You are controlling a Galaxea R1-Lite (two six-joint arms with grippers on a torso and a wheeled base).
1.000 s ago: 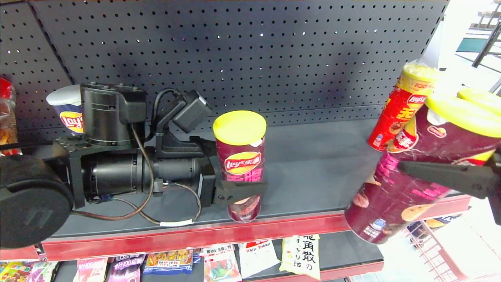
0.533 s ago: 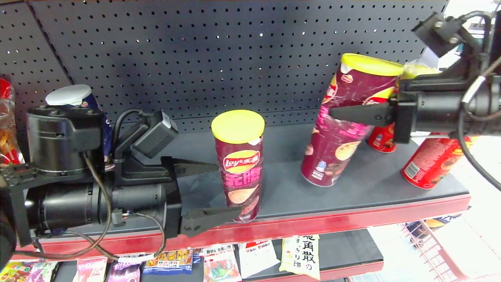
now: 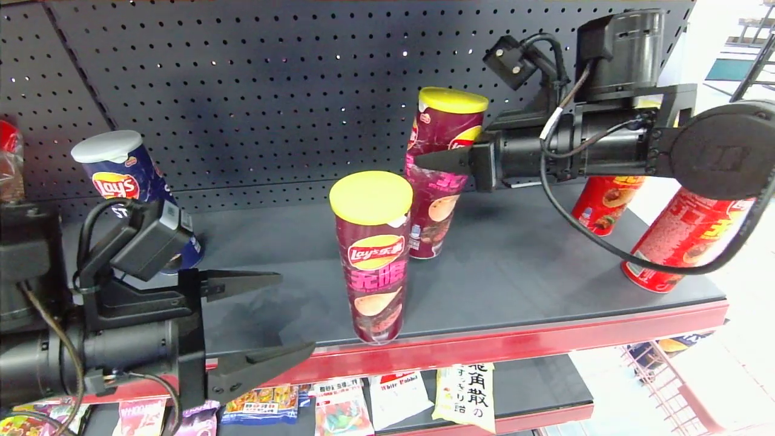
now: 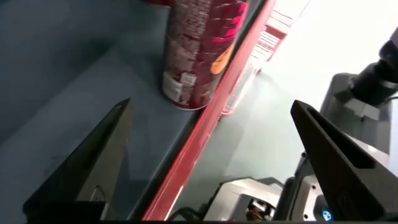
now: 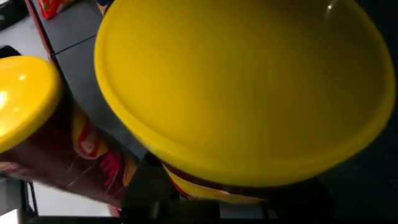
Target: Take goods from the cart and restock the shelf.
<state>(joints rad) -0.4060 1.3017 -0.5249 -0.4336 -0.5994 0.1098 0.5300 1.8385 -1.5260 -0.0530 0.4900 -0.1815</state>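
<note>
Two maroon cans: one gripped, one free

The rear maroon can [image 3: 441, 163] is clamped between the right gripper [image 3: 424, 162] fingers just under its yellow lid, slightly tilted, base low at the shelf [image 3: 514, 272]. The front maroon can [image 3: 372, 254] stands upright just past those fingertips. The left gripper [image 3: 296, 313] is spread wide and holds nothing — the front can lies ahead of its fingertips, untouched.

Chip tubes along the dark metal shelf [image 3: 514, 272]
Front edge: maroon yellow-lidded tube [image 3: 375, 260], second maroon tube [image 3: 439, 175] behind it; blue white-lidded tube [image 3: 124, 175] back left; red tubes [image 3: 678, 242] right end.
</note>
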